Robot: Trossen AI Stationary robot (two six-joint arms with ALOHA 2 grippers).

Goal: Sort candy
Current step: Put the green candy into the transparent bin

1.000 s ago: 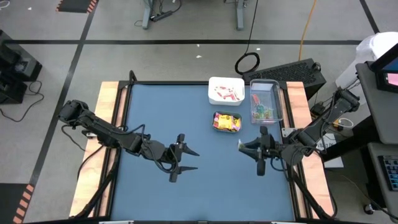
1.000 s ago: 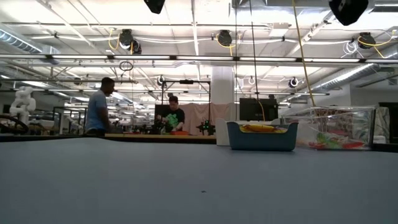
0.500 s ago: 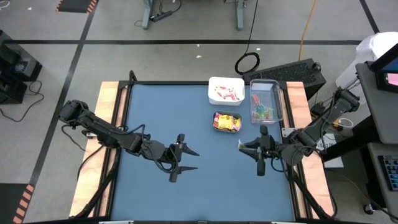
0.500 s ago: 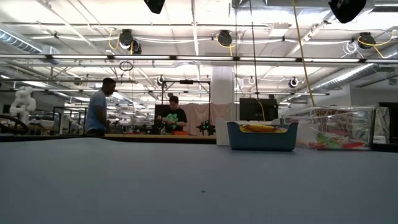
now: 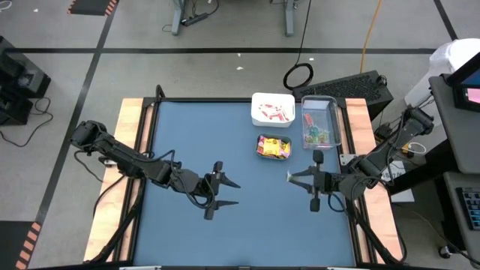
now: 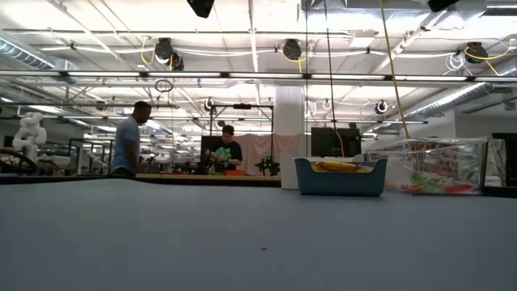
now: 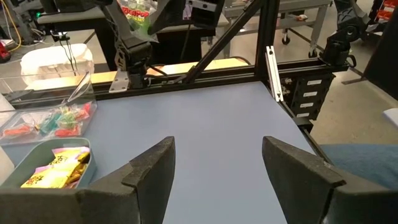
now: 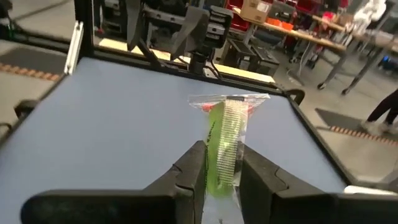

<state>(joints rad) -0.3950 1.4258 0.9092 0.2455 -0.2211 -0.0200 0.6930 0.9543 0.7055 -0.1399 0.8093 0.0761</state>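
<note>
My right gripper (image 5: 292, 177) hovers over the right half of the blue table, shut on a green candy (image 8: 219, 146) in a clear wrapper. Other candy lies sorted in three containers at the far right: red-pink pieces in a white one (image 5: 272, 109), green and red ones in a clear box (image 5: 320, 124), yellow packets in a teal tub (image 5: 274, 147). My left gripper (image 5: 232, 192) hangs open above the table's middle, with nothing between its fingers (image 7: 152, 168). My right gripper pinches the green candy's middle (image 8: 216, 163) between its two fingers (image 8: 194, 163). The wrapper's crimped clear end (image 8: 229, 99) sticks out beyond the fingertips. The fingers come nearly level from the table's right side, and the candy is lifted clear of the table.
The teal tub (image 6: 339, 177) and the clear box (image 6: 432, 166) stand close together by the far right corner. The blue table top (image 5: 202, 142) lies bare left of them. People stand in the room far behind the table (image 6: 129, 145).
My right gripper has rolled about its own pointing line while staying in place, still shut on the green candy. My left arm has kept still.
</note>
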